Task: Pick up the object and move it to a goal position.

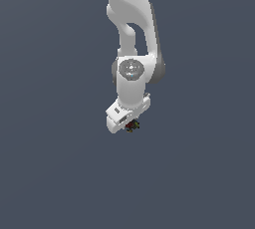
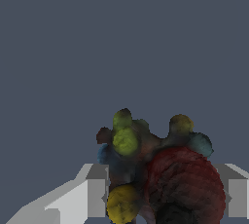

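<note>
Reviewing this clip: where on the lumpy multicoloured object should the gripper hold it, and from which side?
Across its wide lower body, one finger on each flank, as the wrist view shows it sitting now. The object is an irregular clump of knobs, so the small yellow-green and teal bumps offer poor purchase; the bulkier dark-red mass between the pads looks safer. Coming from above, the gripper already straddles it.

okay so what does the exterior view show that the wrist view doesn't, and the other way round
Only the exterior view shows the white robot arm reaching down over the plain grey surface, with the object a tiny speck beneath it. Only the wrist view shows the lumps in detail: yellow-green knobs, a blue patch and a large dark red bulge, set between the two grey jaws. Both show the small dark multicoloured clump at the white gripper.
</note>
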Controlling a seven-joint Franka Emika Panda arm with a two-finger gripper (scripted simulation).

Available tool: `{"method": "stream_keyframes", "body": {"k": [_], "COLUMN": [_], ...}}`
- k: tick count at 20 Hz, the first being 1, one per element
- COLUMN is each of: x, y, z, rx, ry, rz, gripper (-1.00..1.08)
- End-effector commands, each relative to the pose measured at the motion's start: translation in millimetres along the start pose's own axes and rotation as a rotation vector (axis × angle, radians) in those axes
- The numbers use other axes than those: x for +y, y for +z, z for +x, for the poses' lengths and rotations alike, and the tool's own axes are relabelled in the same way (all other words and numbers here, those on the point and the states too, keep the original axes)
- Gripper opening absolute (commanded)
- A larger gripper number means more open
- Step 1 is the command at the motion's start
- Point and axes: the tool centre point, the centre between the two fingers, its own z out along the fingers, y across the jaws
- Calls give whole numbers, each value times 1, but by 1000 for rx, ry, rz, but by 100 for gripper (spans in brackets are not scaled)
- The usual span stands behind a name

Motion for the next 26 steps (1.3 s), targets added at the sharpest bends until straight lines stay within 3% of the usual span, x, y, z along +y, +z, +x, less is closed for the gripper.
{"method": "stream_keyframes", "body": {"k": [1,14,26], "x": [-4,-25,-30], "y": [-14,-80,-106], "z": [-16,-92,-119], "rx": [1,-1,-1], "ry": [0,0,-1], "rz": [-1,2,3], "gripper": [-100,-100,-100]}}
